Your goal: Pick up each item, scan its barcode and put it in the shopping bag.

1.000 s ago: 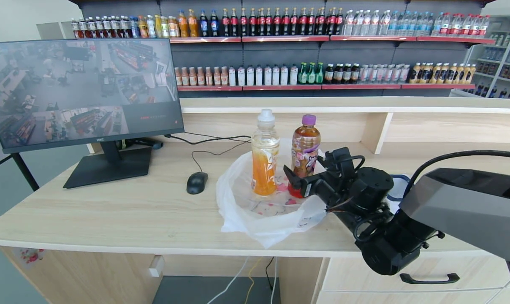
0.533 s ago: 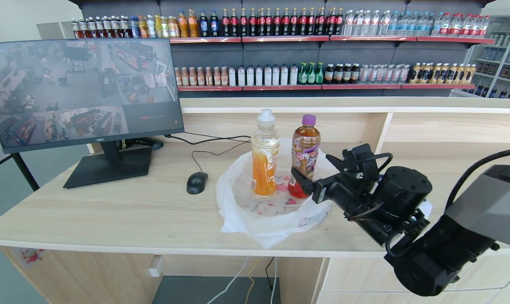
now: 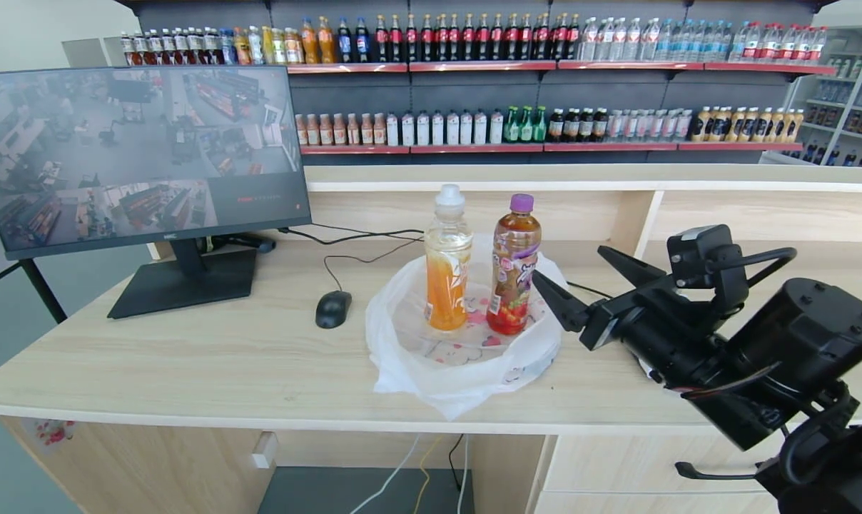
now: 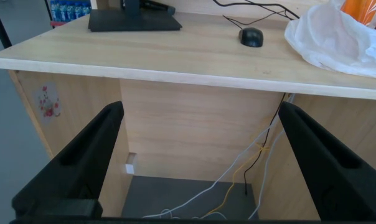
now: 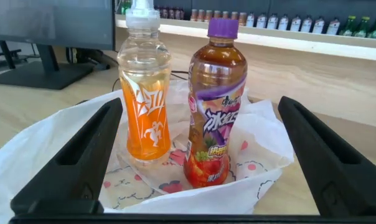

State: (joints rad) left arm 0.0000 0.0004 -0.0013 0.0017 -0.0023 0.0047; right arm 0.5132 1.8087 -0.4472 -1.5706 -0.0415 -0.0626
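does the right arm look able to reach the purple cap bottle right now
Likely yes: the right gripper is open and points at the purple-capped bottle, with nothing between them. The orange bottle stands on its other side, and the bag lies low.

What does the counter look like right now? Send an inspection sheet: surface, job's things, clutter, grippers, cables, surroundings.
Surface: wooden counter, level.
Job's things: orange bottle and purple-capped bottle stand upright, side by side, in the open shopping bag.
Clutter: mouse and monitor, left of the bag.
Grippers: right gripper open, empty, beside the purple-capped bottle, apart from it; left gripper open, empty, low before the counter front.
Cables: mouse cable on the counter; wires hang beneath.
Surroundings: drink shelves behind.
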